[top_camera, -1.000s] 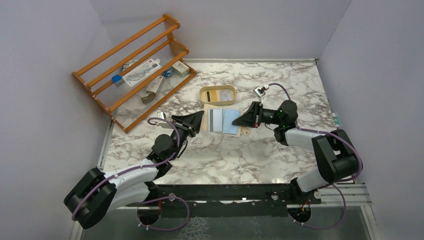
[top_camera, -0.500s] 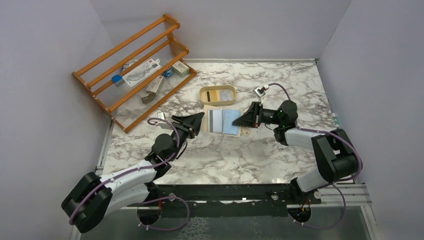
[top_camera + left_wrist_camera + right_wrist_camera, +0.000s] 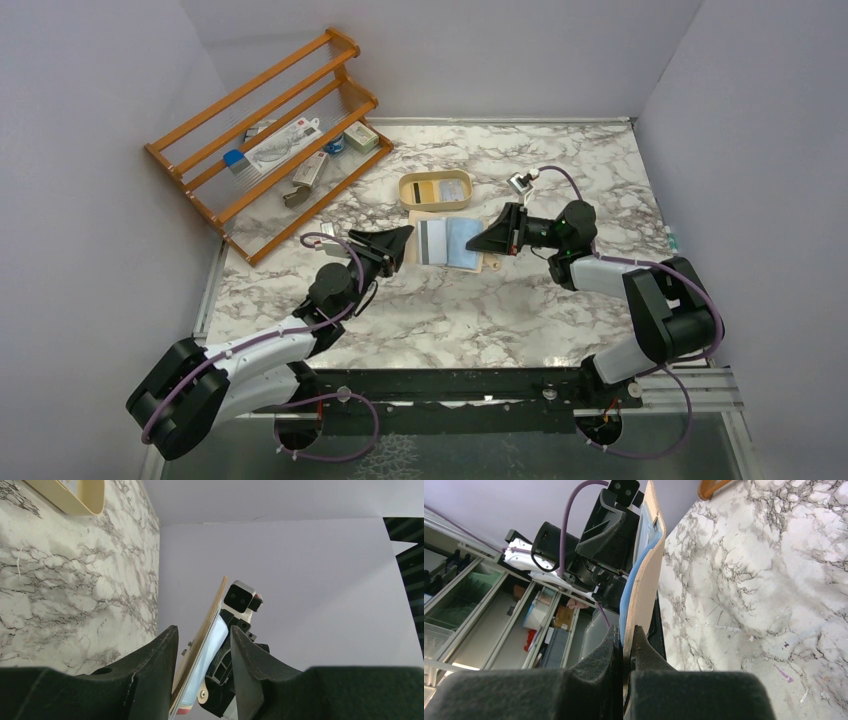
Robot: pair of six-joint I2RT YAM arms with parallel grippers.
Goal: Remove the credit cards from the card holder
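The tan card holder (image 3: 478, 262) is held open well above the marble table (image 3: 560, 160). It carries a whitish credit card with a black stripe (image 3: 430, 240) and a light blue card (image 3: 462, 242). My right gripper (image 3: 482, 241) is shut on the holder's right edge; in the right wrist view (image 3: 626, 642) the tan leather (image 3: 646, 587) and the blue card (image 3: 630, 592) stand edge-on. My left gripper (image 3: 406, 238) is open around the holder's left edge; in the left wrist view (image 3: 202, 647) the holder (image 3: 212, 612) and blue card (image 3: 209, 647) stand between the fingers.
An oval cream-yellow tray (image 3: 436, 203) with a card in it lies just behind the holder, and shows in the left wrist view (image 3: 85, 502). A wooden rack (image 3: 262, 135) with small items stands at the back left. Grey walls close in the table.
My left gripper has edged a little down and opened wider around the holder's left edge. The right gripper and the holder have barely moved.
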